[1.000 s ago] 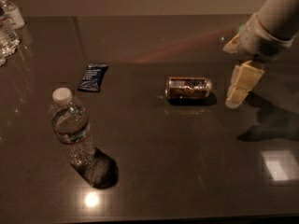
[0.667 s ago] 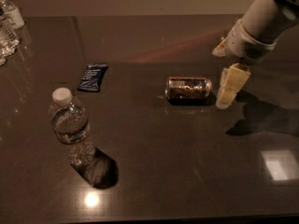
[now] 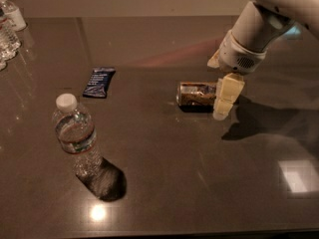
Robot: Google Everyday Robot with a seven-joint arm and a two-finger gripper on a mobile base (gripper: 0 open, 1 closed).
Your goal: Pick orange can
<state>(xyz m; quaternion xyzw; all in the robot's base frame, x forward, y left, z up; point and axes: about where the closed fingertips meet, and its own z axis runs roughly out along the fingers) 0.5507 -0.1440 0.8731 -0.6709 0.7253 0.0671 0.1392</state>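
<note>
The orange can lies on its side on the dark table, right of centre, with a brownish patterned label and a silver end facing left. My gripper comes down from the upper right at the can's right end. It is open, with the near cream finger in front of the can's right end and the far finger behind it. The can's right end is hidden by the near finger.
A clear plastic water bottle stands upright at the front left. A flat dark blue snack packet lies left of the can. Several more water bottles stand at the far left edge.
My gripper has moved left, from beside the can's right end to straddling it. The can, the bottle and the packet have not moved.
</note>
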